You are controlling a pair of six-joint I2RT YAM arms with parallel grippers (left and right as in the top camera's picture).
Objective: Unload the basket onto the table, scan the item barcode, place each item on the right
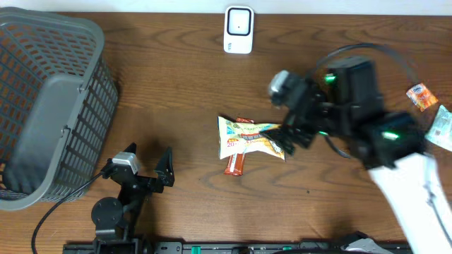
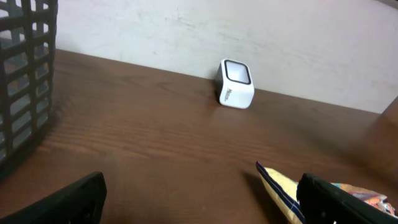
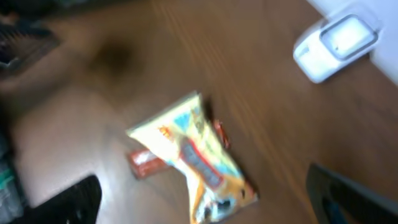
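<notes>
Broadly, the brown wooden table is taken up at its left edge by a grey mesh basket. A wide strip of bare wood is left open between that basket and the middle, and again from the middle back to the far edge. The right arm is reached in from the near right corner, and the right gripper is set over the right end of the snack packet, a yellow-and-white pack laid flat near the table's centre. A red-brown bar is tucked partly beneath it. The left gripper is placed near the front edge, well apart from the snack packet, its fingers spread wide with nothing between them. The white scanner is stood at the far edge, well apart from everything else. An orange packet and a pale green packet — seen only from overhead — are found at the right edge.

From overhead, contact between the right fingers and the snack packet cannot be judged. The right wrist view, though blurred, shows those fingers spread to the frame's lower corners, with the pack lying on the wood between them and gripped by neither. The left wrist view adds the dark-framed window on the scanner's upper face — and one corner of the pack.
</notes>
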